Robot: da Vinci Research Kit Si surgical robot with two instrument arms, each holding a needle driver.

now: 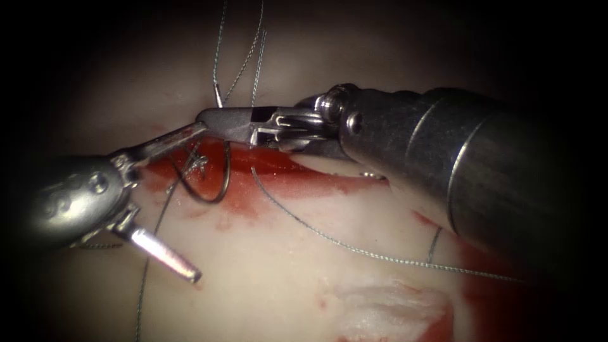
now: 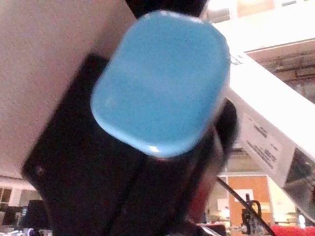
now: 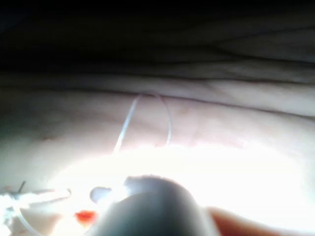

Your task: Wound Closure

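The far end of the needle (image 1: 212, 180) is hard to make out: its upper end runs up under the right tool (image 1: 209, 117), so I can't see exactly where the jaws grab it, just that they're closed on it near one end. The rest of the dark curve hangs below those jaws as a loop over the red fluid (image 1: 272, 174), and whether its lower tip sits in the tissue (image 1: 285, 278) I can't tell.

The left tool (image 1: 190, 196) has its jaws spread wide, holding nothing; the upper jaw reaches right up beside the right tool's tip, the lower one points down and away. A small knot of thread ends sits just below that upper jaw.

Thread (image 1: 354, 250) trails off below the right tool's shaft across pale tissue, more strands go up above its jaws.

In the right wrist view, a thread loop (image 3: 147, 118) stands on brightly lit tissue.
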